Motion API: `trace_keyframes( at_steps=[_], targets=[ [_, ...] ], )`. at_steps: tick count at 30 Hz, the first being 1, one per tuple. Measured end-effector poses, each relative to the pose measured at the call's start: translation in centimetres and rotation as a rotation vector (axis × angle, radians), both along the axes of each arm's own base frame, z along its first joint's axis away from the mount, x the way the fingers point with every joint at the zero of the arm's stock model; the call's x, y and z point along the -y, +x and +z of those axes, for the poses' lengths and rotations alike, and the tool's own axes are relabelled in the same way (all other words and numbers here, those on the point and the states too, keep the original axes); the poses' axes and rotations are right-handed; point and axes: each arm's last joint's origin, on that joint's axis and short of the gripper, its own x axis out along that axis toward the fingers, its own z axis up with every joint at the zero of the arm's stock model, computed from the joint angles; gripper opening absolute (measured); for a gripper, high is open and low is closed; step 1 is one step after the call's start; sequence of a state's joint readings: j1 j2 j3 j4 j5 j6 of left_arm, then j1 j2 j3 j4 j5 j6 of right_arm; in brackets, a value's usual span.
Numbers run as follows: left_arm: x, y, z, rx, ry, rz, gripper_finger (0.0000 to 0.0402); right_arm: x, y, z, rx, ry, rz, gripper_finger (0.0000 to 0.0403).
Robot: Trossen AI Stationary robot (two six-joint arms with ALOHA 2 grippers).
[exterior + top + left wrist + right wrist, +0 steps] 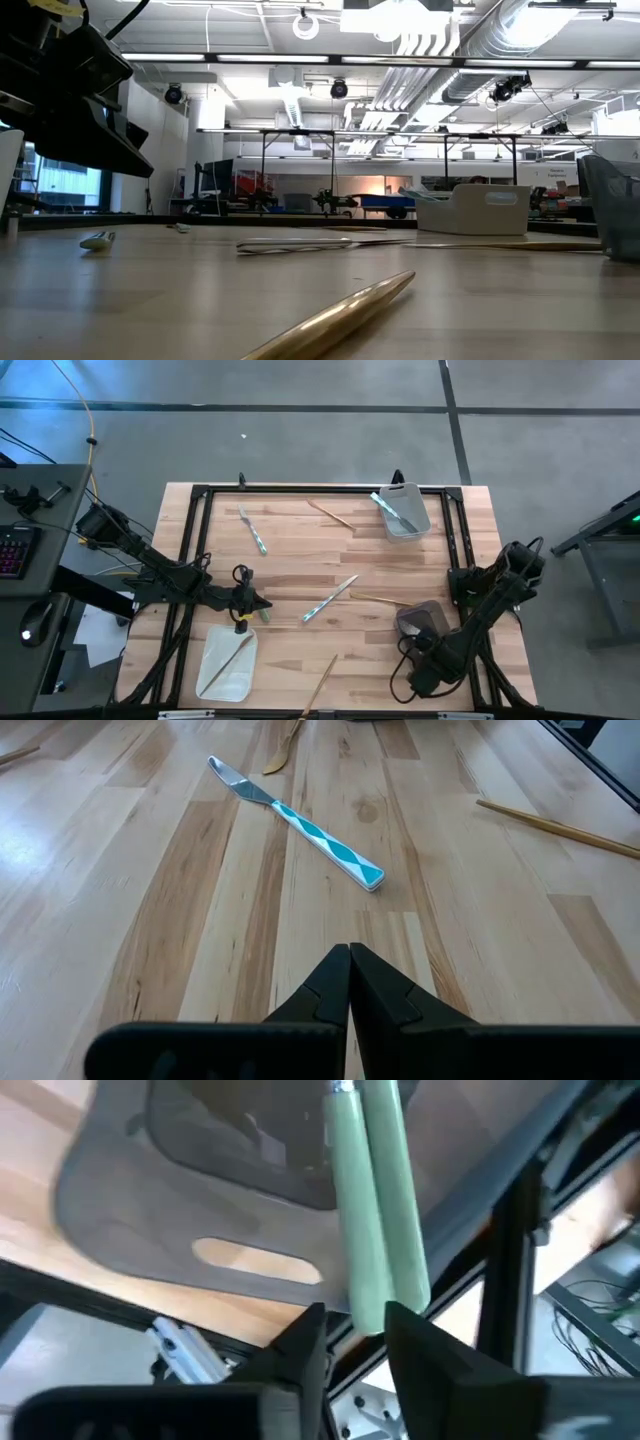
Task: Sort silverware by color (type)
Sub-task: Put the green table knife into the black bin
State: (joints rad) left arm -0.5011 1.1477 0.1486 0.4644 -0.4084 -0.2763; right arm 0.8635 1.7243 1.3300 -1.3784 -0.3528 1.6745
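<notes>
My right gripper (355, 1335) hovers by the grey tray (420, 618), partly open at the ends of two pale-green handles (375, 1220). My left gripper (349, 952) is shut and touches nothing, raised over the table left of centre (255, 605). A light-blue-handled knife (300, 820) lies flat ahead of it (330, 600). A pale-green piece (265, 616) lies on the table beside the left gripper, also in the low view (97, 240). A blue-handled fork (253, 530) and three gold pieces (330, 512) (378, 598) (320, 685) lie loose on the wood. The two pale-green handles lie side by side, their free ends (370, 1315) just beyond my right gripper's parted fingertips. The handles run straight on from the fingers toward the grey tray (200, 1190). Their other ends are out of the picture.
A white tray (245, 678) at the near left holds one gold piece (225, 665). A pale tray (415, 528) at the far right holds blue-handled pieces (392, 510). A black frame rail (320, 488) runs around the table. Bare wood lies at the table's middle.
</notes>
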Motion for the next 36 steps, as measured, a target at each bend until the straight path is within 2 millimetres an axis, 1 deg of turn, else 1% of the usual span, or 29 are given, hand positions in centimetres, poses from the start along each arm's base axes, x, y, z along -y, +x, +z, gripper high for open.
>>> trace_keyframes(
  at_steps=[3,6,9,12,14,17,21,24,27,29,32,36],
  targets=[
    [0.0,0.0,0.0,0.000,0.000,0.000,0.0000,0.1,-0.1,0.5,-0.014,-0.014,0.009,0.0111],
    [0.0,0.0,0.0,-0.001,-0.003,0.001,0.0000,0.1,0.1,1.5,0.030,-0.042,0.044,0.0109],
    [0.0,0.0,0.0,-0.001,-0.006,0.002,0.0000,0.2,0.7,2.2,0.146,-0.079,0.126,0.0078],
    [0.0,0.0,0.0,-0.001,-0.007,0.002,0.0000,1.0,1.7,2.1,0.217,-0.130,0.192,0.0024],
    [0.0,0.0,0.0,-0.001,-0.007,0.002,0.0000,2.0,2.3,1.5,0.223,-0.167,0.220,0.0007],
    [0.0,0.0,0.0,0.000,-0.003,-0.001,0.0000,3.5,2.8,-0.3,0.175,-0.169,0.270,0.0014],
    [0.0,0.0,0.0,0.000,-0.003,-0.001,0.0000,5.5,2.6,-2.6,0.075,-0.190,0.299,0.0002],
    [0.0,0.0,0.0,-0.001,-0.003,-0.001,0.0000,6.2,2.3,-3.9,0.034,-0.170,0.283,0.0003],
    [0.0,0.0,0.0,-0.002,-0.006,0.002,0.0000,6.1,1.8,-5.0,0.015,-0.126,0.244,0.0001],
    [0.0,0.0,0.0,-0.002,-0.006,0.002,0.0000,5.7,1.3,-5.3,-0.004,-0.114,0.217,0.0001],
    [0.0,0.0,0.0,-0.002,-0.007,0.002,0.0000,4.9,0.6,-5.3,-0.014,-0.121,0.180,0.0000],
    [0.0,0.0,0.0,-0.003,-0.009,0.003,0.0000,3.2,-0.4,-5.2,-0.004,-0.103,0.137,0.0000]
  ],
)
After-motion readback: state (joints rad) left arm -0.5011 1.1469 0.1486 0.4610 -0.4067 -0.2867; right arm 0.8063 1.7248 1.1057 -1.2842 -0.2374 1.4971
